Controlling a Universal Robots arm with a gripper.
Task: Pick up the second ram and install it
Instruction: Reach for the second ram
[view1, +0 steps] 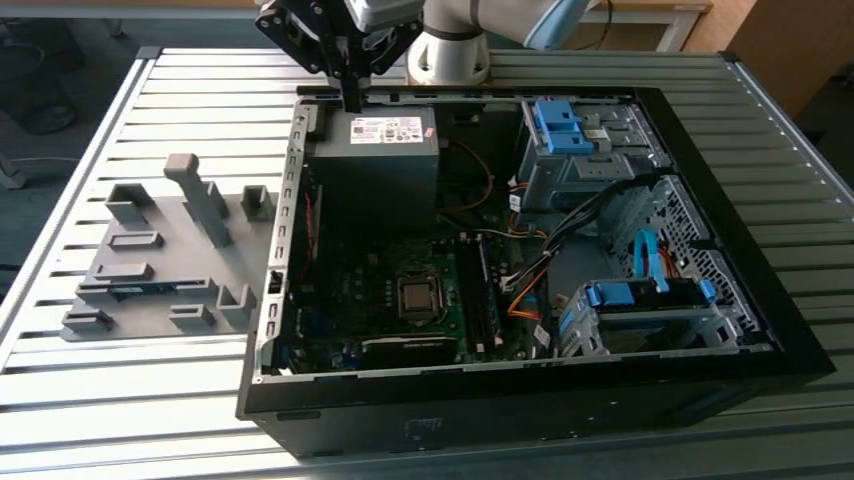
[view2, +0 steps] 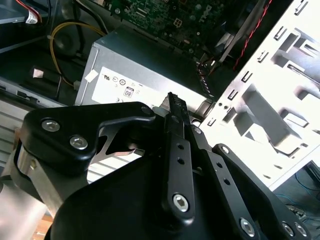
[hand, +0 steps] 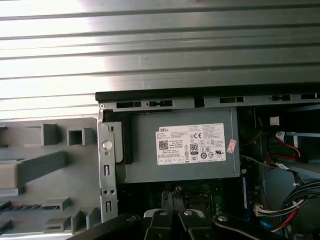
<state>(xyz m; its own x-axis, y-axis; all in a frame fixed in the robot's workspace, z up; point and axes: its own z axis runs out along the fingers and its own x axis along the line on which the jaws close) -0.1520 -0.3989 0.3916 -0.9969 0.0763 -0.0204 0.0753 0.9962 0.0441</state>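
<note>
My gripper (view1: 352, 104), fingers pressed together on nothing, hangs above the power supply (view1: 383, 131), while the second ram (view1: 142, 289) waits slotted upright in the grey holder tray (view1: 174, 265), easy to reach.

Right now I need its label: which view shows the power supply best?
The first wrist view: the power supply faces the camera, labelled side fully visible. The exterior view shows it obliquely; in the second wrist view the end effector covers part of it.

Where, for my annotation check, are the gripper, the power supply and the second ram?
gripper (view1: 352, 103): exterior view, fingertips.
power supply (hand: 140, 150): first wrist view, casing beside label.
second ram (view1: 147, 289): exterior view, blue edge.
</note>
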